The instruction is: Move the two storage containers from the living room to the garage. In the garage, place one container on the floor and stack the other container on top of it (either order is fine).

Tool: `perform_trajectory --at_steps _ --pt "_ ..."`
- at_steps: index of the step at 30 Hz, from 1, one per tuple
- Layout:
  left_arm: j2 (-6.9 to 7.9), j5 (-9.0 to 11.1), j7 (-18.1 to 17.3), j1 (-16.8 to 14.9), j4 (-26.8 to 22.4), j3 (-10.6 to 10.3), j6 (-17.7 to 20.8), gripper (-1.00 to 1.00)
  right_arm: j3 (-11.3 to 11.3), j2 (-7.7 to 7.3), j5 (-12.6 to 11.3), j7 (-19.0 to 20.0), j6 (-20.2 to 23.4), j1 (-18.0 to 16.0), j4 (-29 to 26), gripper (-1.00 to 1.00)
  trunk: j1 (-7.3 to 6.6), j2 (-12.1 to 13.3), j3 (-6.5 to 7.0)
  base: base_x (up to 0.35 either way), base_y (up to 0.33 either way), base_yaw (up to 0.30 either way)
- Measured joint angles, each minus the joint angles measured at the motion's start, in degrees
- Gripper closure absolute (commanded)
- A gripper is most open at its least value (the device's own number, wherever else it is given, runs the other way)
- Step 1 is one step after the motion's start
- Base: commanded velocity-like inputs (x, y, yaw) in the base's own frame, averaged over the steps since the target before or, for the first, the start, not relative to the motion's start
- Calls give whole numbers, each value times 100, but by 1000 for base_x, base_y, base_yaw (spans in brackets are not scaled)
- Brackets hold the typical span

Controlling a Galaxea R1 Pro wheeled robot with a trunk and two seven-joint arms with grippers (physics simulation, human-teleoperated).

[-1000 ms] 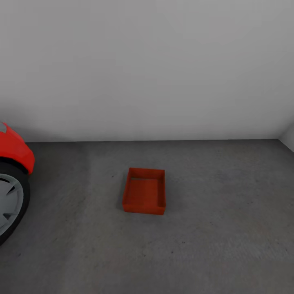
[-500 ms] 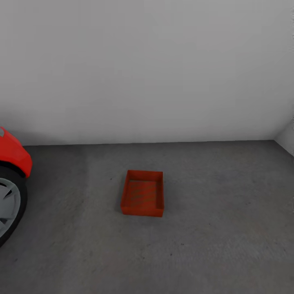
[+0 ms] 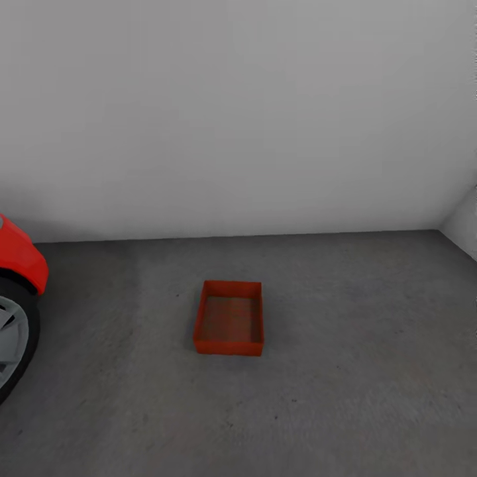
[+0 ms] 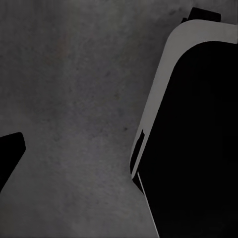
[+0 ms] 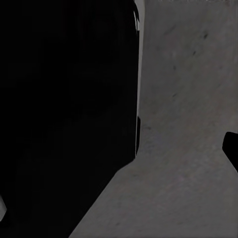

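The wall (image 3: 238, 112) is plain white-grey and meets the floor (image 3: 358, 397) behind the bin; a corner shows to the far right of the bin. The floor is dark grey speckled concrete, so this looks like the garage.

A red car (image 3: 18, 255) sits well to the left of the bin, with only part of its fender and a wheel (image 3: 13, 344) in sight.

One orange-red bin (image 3: 228, 318) stands upright on the floor, open top up and nothing in it, well apart from the car and out from the wall.

In the left wrist view a large dark shape with a pale edge, likely part of the robot's own body (image 4: 198, 139), hangs over the concrete. A small dark tip at the edge may be a finger of the left gripper, but I cannot tell whether its jaws are apart or together. The right wrist view is much the same: a dark mass, bare concrete and a dark tip at the edge, and the right gripper's state cannot be told either.

As I judge it, half the task is done: one bin is on the garage floor. Still left: the second bin must be brought and stacked on this one.
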Motion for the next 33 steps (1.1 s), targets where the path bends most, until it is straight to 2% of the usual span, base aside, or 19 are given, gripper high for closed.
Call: perform_trajectory --at_steps 33 --pt "3 0 2 2 1 6 0 -100 8 0 -7 0 -13 3 0 -100 0 0 292 0 0 -14"
